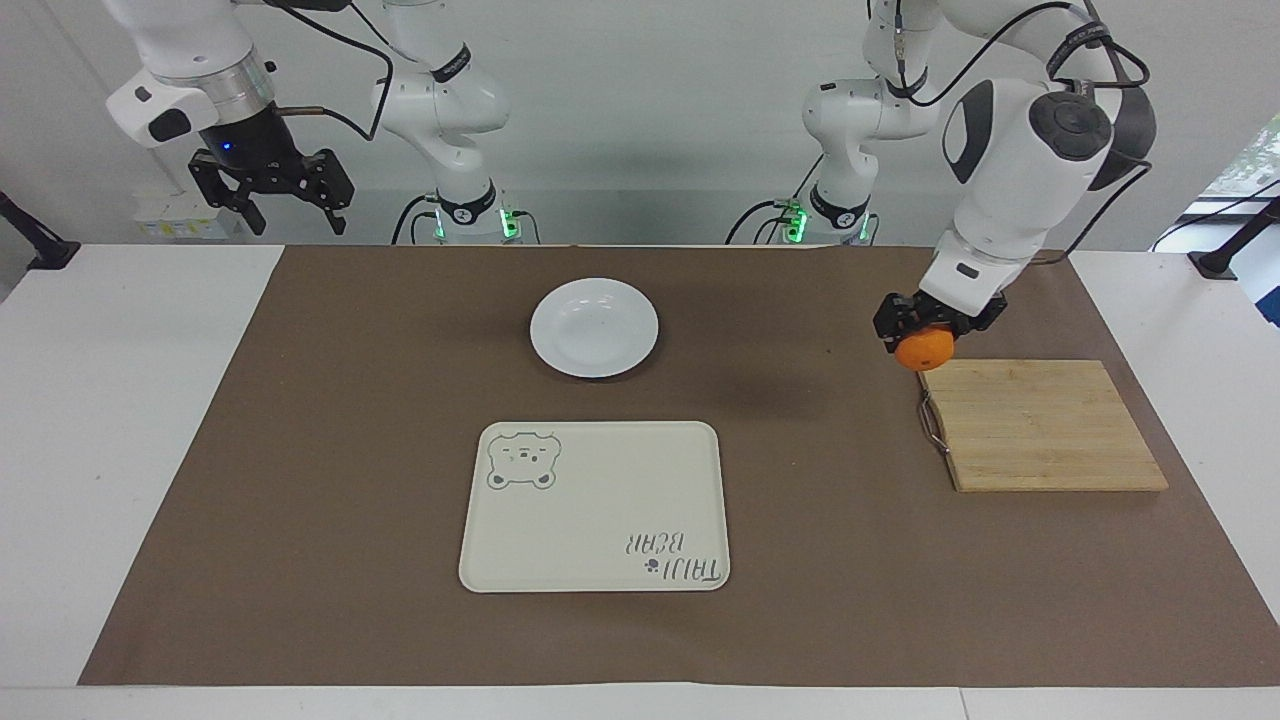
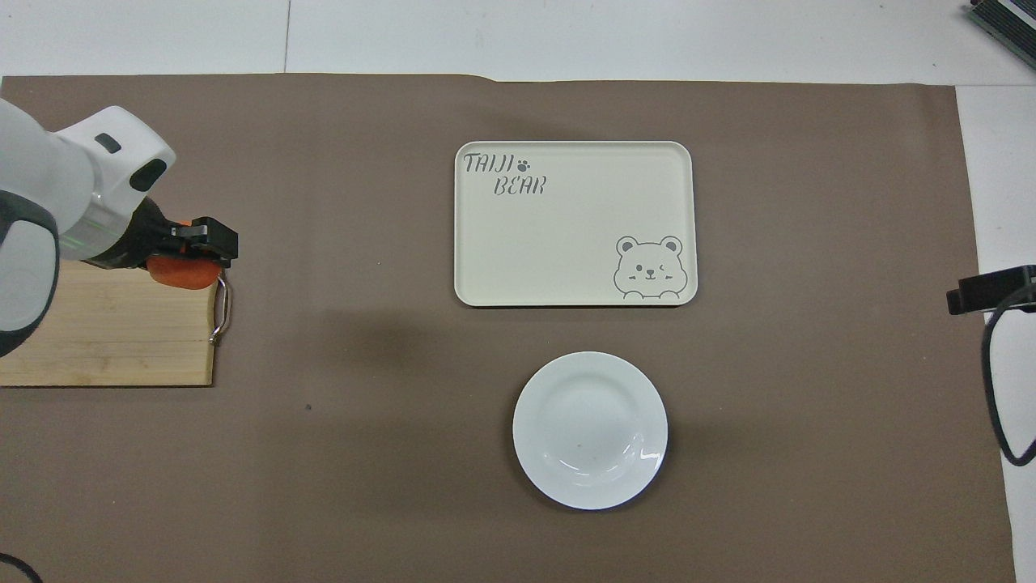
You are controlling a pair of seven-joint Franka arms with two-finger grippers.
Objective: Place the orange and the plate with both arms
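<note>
My left gripper (image 1: 921, 337) (image 2: 188, 257) is shut on the orange (image 1: 924, 350) (image 2: 181, 272) and holds it in the air over the corner of the wooden cutting board (image 1: 1040, 424) (image 2: 97, 332) that carries the metal handle. The white plate (image 1: 594, 327) (image 2: 590, 429) lies on the brown mat near the robots, with nothing on it. My right gripper (image 1: 272, 203) hangs open, high over the right arm's end of the table, and waits; only a black part of it (image 2: 991, 289) shows at the overhead view's edge.
A cream rectangular tray with a bear print (image 1: 594, 506) (image 2: 574, 223) lies farther from the robots than the plate. The board's metal handle (image 1: 931, 424) (image 2: 220, 309) faces the tray. A brown mat (image 1: 350, 450) covers most of the table.
</note>
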